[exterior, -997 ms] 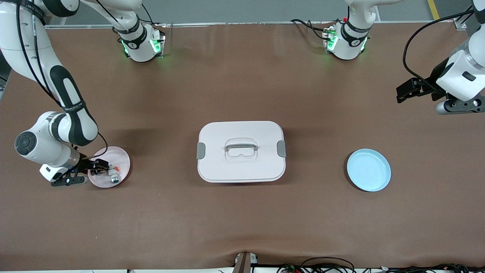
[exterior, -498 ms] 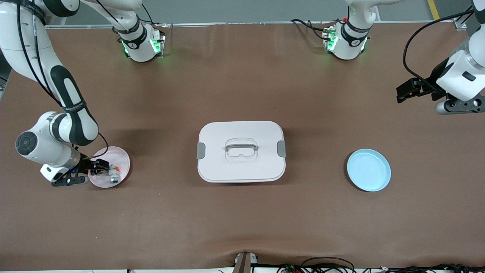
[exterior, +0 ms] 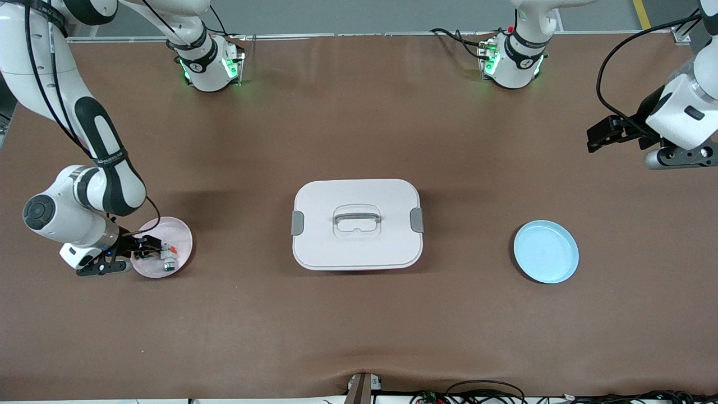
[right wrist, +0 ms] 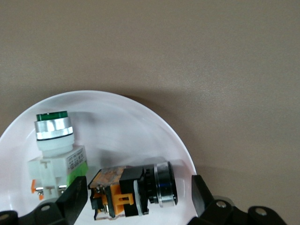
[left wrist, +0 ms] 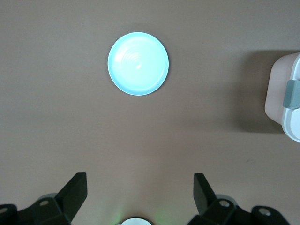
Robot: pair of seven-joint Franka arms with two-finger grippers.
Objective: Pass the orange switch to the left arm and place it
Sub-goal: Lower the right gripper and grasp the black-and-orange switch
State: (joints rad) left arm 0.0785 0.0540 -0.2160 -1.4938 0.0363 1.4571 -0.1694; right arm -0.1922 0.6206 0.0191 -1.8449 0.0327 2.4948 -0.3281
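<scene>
- Nothing is shifting since the earlier frames.
- Box (exterior: 357, 224) is sitting mid-table, between the pink plate (exterior: 180, 233) and blue plate (exterior: 546, 251).
- Left gripper (left wrist: 139, 192) is waiting spread open over bare table.
- Right gripper (right wrist: 136, 193) is straddling the orange switch (right wrist: 133, 190), unclenched; closing probably comes next.
- Switch is lying sideways in the pink plate: black, orange-faced, silver-ringed.

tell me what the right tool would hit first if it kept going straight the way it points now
Most likely the orange switch: it lies on the pink plate between the right tool's open fingers, with a white green-capped part beside it. Depth is unclear, so the plate could come first.
</scene>
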